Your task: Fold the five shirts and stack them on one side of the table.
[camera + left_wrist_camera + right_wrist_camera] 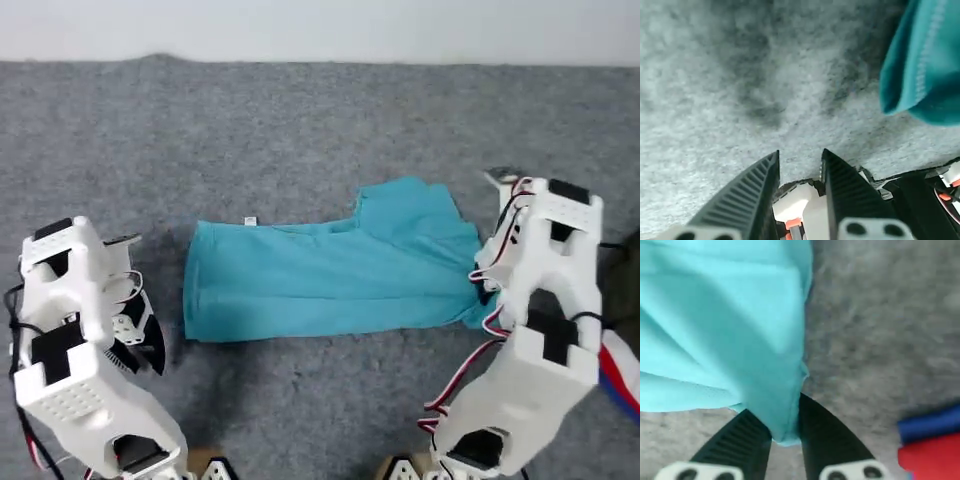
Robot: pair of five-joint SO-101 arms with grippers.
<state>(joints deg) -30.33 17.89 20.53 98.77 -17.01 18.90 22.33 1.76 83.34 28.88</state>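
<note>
By the teal shirt (320,280), right hand (777,412) tight on its edge — left hand (800,152) ajar, empty.

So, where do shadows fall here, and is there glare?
High view: even light, no glare, soft shadow on the grey table cover beside the left arm. Left wrist view: dark patches of shadow near the teal shirt. Right wrist view: thin shadow along the shirt's edge.
</note>
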